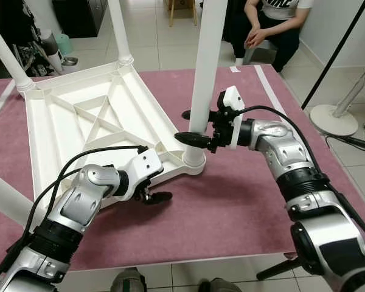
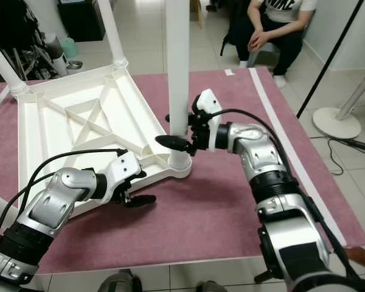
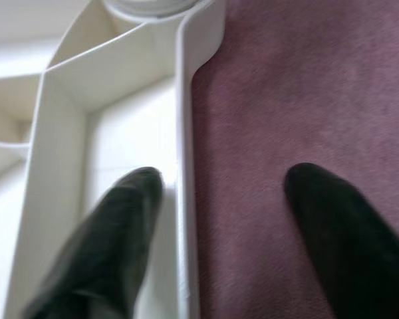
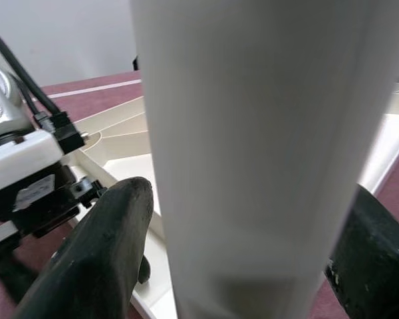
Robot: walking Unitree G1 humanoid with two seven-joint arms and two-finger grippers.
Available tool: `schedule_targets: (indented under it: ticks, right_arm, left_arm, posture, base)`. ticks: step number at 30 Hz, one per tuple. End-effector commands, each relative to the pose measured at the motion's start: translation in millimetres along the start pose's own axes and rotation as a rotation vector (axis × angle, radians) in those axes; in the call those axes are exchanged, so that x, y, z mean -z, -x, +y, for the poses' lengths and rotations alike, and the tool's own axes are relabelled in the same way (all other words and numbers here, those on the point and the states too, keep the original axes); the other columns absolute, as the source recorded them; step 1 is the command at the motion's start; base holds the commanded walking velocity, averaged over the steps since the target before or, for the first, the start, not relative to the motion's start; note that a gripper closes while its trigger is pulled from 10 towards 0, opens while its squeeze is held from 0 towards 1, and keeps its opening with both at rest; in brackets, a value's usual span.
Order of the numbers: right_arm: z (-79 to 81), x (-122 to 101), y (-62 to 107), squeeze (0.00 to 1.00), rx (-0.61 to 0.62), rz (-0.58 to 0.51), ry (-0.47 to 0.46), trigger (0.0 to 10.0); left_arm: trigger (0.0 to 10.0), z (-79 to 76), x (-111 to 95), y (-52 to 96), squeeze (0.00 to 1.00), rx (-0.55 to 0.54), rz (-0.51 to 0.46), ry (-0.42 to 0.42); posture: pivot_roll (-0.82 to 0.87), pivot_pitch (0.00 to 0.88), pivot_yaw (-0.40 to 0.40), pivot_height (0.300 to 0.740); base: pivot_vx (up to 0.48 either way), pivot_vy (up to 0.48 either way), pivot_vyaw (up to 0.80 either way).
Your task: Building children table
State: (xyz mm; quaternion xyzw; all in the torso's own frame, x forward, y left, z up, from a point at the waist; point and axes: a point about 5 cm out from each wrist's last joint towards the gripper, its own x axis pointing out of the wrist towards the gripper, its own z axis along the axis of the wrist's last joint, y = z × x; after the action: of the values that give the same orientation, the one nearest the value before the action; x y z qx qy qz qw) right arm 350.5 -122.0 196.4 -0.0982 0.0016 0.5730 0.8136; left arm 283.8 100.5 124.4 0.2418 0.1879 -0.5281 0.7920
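The upright leg [image 1: 205,73] runs out of frame at 12 o'clock. The person [image 1: 272,24] at 1 o'clock is cut off above the chest. The left wrist view is blurred: finger [image 3: 106,246] outlines soft. Objects [image 1: 55,52] at 10 o'clock cannot be identified.

A mauve cloth [image 1: 231,201] covers the table top. Behind it a person [image 1: 274,27] sits, hands clasped. At right stands a white round stand base [image 1: 333,119] — a black cable [image 1: 353,141] trails beside it.
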Motion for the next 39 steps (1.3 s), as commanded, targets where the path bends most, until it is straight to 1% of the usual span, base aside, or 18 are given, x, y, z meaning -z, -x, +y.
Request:
schedule_targets:
  ticks: [1,9,13,20,21,25,27,28,29,30,31,32,33,34,36,38,39]
  right_arm:
    - [0.9,-0.7,-4.8,0.0,-0.029,0.014,0.019,10.0]
    - [1.9,1.5,-5.6,0.0,-0.056,0.019,0.009,10.0]
    - [4.5,5.7,-6.8,0.0,-0.09,0.034,0.007,10.0]
    - [5.1,8.0,-8.5,0.0,-0.099,0.044,0.007,10.0]
    - [6.4,9.8,-9.0,0.0,-0.104,0.048,0.004,10.0]
    - [9.0,14.3,-10.1,0.0,-0.104,0.058,-0.004,10.0]
    - [9.1,16.2,-10.8,0.0,-0.087,0.061,-0.004,10.0]
    - [7.8,19.1,-12.8,0.0,-0.04,0.073,-0.004,6.1]
    - [5.9,21.7,-15.4,0.0,0.027,0.082,-0.001,0.8]
    - [5.9,21.7,-15.4,0.0,0.027,0.082,-0.001,0.8]
    - [4.5,23.4,-17.2,0.0,0.072,0.088,0.001,0.8]
    - [4.2,25.4,-20.4,0.0,0.128,0.095,-0.004,0.0]
    - [5.1,26.6,-25.2,0.0,0.189,0.095,-0.024,0.0]
    - [5.1,26.6,-25.2,0.0,0.189,0.095,-0.024,0.0]
    - [7.9,27.2,-31.9,0.0,0.265,0.092,-0.055,0.0]
    - [13.2,24.2,-43.8,0.0,0.376,0.081,-0.072,0.0]
    - [14.5,23.2,-47.0,0.0,0.415,0.08,-0.075,0.0]
  left_arm:
    - [0.0,10.6,2.1,-1.1,0.0,-0.171,0.016,-0.002]
    - [0.0,11.6,1.0,-2.4,0.0,-0.167,0.014,-0.01]
    - [0.0,11.1,-3.8,1.7,0.0,-0.166,-0.007,-0.029]
    - [0.0,9.5,-8.4,2.8,0.0,-0.175,-0.03,-0.042]
    - [10.0,8.3,-10.8,3.6,0.0,-0.181,-0.041,-0.053]
    - [10.0,6.0,-15.8,6.8,0.0,-0.202,-0.065,-0.073]
    - [10.0,5.6,-17.4,7.9,0.0,-0.218,-0.071,-0.065]
    - [10.0,4.9,-19.1,8.7,0.0,-0.244,-0.076,-0.049]
    - [10.0,4.4,-20.2,9.2,0.0,-0.274,-0.079,-0.025]
    - [10.0,4.4,-20.2,9.2,0.0,-0.274,-0.079,-0.025]
    - [10.0,4.0,-20.9,9.6,0.0,-0.293,-0.081,-0.008]
    - [10.0,4.5,-21.6,10.5,0.0,-0.319,-0.08,0.005]
    - [10.0,5.5,-22.4,11.5,0.0,-0.344,-0.076,0.018]
    - [10.0,5.5,-22.4,11.5,0.0,-0.344,-0.076,0.018]
    - [10.0,6.6,-24.2,13.0,0.0,-0.373,-0.07,0.03]
    - [10.0,7.7,-30.7,14.4,0.0,-0.399,-0.075,0.031]
    - [10.0,8.0,-32.8,14.9,0.0,-0.407,-0.077,0.03]
  posture:
    - [0.09,0.0,0.057,0.74]
    - [0.1,0.0,0.057,0.74]
    - [0.1,0.0,0.055,0.74]
    - [0.1,0.0,0.051,0.74]
    - [0.1,0.0,0.049,0.74]
    - [0.1,0.0,0.048,0.74]
    - [0.1,0.0,0.048,0.74]
    - [0.1,0.0,0.047,0.74]
    - [0.1,0.0,0.046,0.74]
    - [0.1,0.0,0.046,0.74]
    - [0.1,0.0,0.046,0.74]
    - [0.1,0.0,0.044,0.74]
    - [0.1,0.0,0.042,0.74]
    - [0.1,0.0,0.042,0.74]
    - [0.11,0.0,0.042,0.74]
    - [0.11,0.0,0.044,0.74]
    - [0.11,0.0,0.044,0.74]
  base:
    - [0.0,0.0,0.0]
    - [0.0,0.0,0.0]
    - [0.0,0.0,0.0]
    - [0.0,0.0,0.0]
    - [0.0,0.0,0.0]
    - [0.0,0.0,0.0]
    - [0.0,0.0,0.0]
    - [0.0,0.0,0.0]
    - [0.0,0.0,0.0]
    - [0.0,0.0,0.0]
    - [0.0,0.0,0.0]
    - [0.0,0.0,0.0]
    - [0.0,0.0,0.0]
    - [0.0,0.0,0.0]
    - [0.0,0.0,0.0]
    - [0.0,0.0,0.0]
    - [0.0,0.0,0.0]
